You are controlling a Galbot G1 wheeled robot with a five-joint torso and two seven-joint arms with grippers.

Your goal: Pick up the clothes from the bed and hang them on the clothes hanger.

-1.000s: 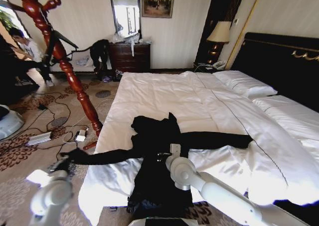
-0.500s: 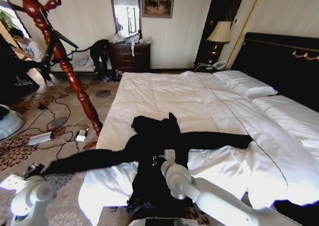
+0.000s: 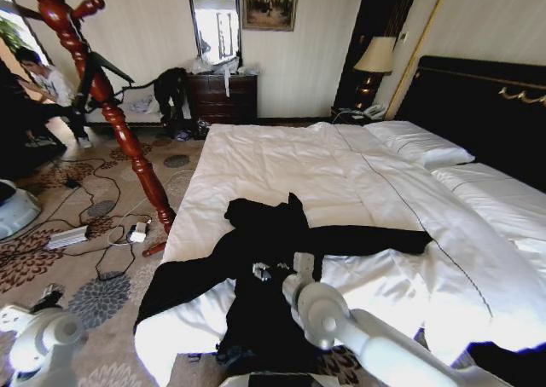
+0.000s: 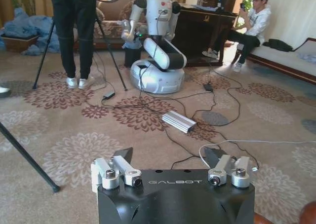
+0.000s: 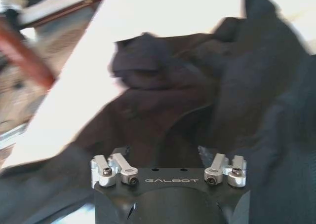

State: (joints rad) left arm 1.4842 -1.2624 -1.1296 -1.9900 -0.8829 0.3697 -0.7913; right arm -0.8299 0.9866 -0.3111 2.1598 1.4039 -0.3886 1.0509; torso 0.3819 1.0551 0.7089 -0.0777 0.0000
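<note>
Lying across the near end of the bed, the clothes are one long black coat, one sleeve stretched flat toward the pillows and the other sagging over the mattress edge toward the carpet. Your right gripper hovers just above the coat's middle with its jaws spread wide, pinching nothing. Your left gripper sits low beside the bed over patterned carpet, jaws also spread and empty, pointing away from the coat.

You risk most from the fabric itself: it looks soft and slippery, so a shallow pinch could take one loose layer, and the long body and sleeves could drag or snag. The white sheet sits directly beneath, so closing too deep might gather linen too. Cables trail across the carpet mostly past the clothes hanger, which leans in the head view; you could catch them while driving.

The stand's base and top are cut off, and the right wrist view is blurred, so you cannot judge contact with the coat.
</note>
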